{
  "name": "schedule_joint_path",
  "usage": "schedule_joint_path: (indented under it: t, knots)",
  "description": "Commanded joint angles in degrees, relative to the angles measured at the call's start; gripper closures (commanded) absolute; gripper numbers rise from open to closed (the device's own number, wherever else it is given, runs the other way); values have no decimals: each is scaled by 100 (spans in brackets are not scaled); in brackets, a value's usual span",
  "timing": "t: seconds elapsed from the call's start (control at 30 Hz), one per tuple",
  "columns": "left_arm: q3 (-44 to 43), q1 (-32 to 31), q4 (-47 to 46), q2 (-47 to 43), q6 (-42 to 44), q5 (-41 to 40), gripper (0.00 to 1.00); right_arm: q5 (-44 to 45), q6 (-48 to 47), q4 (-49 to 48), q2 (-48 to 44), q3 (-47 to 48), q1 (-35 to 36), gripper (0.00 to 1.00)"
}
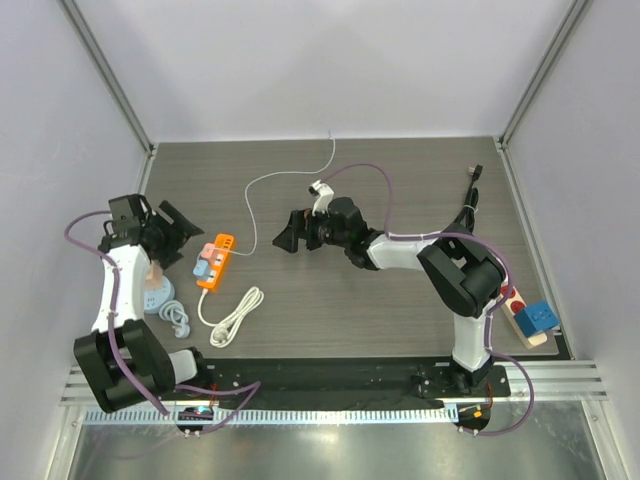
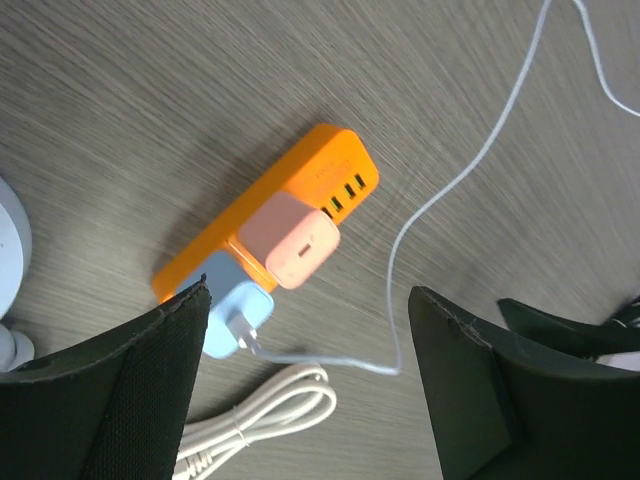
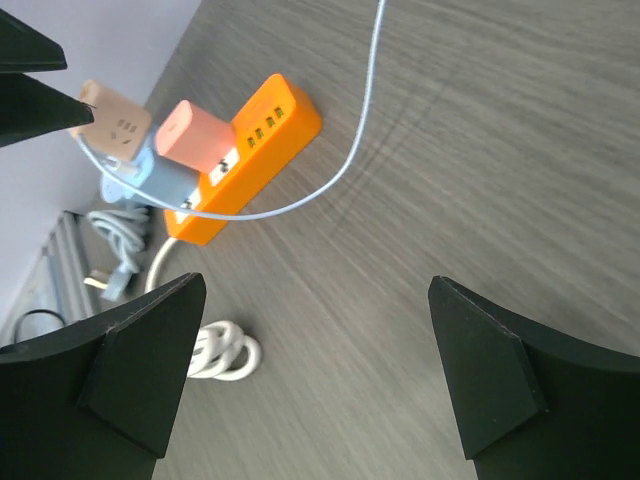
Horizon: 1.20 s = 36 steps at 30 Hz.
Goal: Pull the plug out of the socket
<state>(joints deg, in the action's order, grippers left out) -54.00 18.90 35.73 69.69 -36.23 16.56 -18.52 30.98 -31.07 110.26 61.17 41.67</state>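
Note:
The dark blue plug [image 1: 537,317] sits plugged into the beige socket [image 1: 537,340], a strip with red outlets at the table's near right edge, beside the right arm's base. Neither wrist view shows the plug or the socket. My right gripper [image 1: 283,232] [image 3: 318,283] reaches far left over the middle of the table, open, with only bare tabletop between its fingers. At the far left my left gripper [image 1: 190,238] [image 2: 310,295] is open too, holding nothing and pointing at the orange strip [image 1: 215,262].
The orange strip [image 2: 310,170] [image 3: 270,130] carries a pink cube [image 2: 295,238] and a light-blue cube [image 2: 235,315] on a thin white cable [image 1: 270,180]. A coiled white cord [image 1: 235,315] lies in front of it. A round light-blue socket [image 1: 158,295] sits far left. A black cord [image 1: 472,185] runs back right.

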Motion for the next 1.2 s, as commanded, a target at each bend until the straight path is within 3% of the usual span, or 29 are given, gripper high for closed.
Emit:
schedule_joint_path:
  t: [0.0, 0.23, 0.4, 0.67, 0.97, 1.17]
  knots:
    - [-102, 27, -461, 316, 387, -241, 19, 331, -671, -67, -312, 80, -71, 0]
    - [-242, -61, -637, 475, 599, -363, 18, 587, -1007, 251, -338, 150, -71, 0]
    - [-795, -544, -180, 738, 1117, -794, 17, 403, -901, 119, -259, 150, -71, 0]
    - [-1438, -879, 339, 1459, 1855, -768, 13, 551, -1129, 250, -321, 106, -80, 0]
    - [-1385, -1309, 514, 1714, 2208, -1224, 30, 437, -1147, 233, -285, 132, -71, 0]
    - [-1315, -1555, 602, 1697, 2304, -1812, 33, 437, -1138, 242, -259, 132, -71, 0]
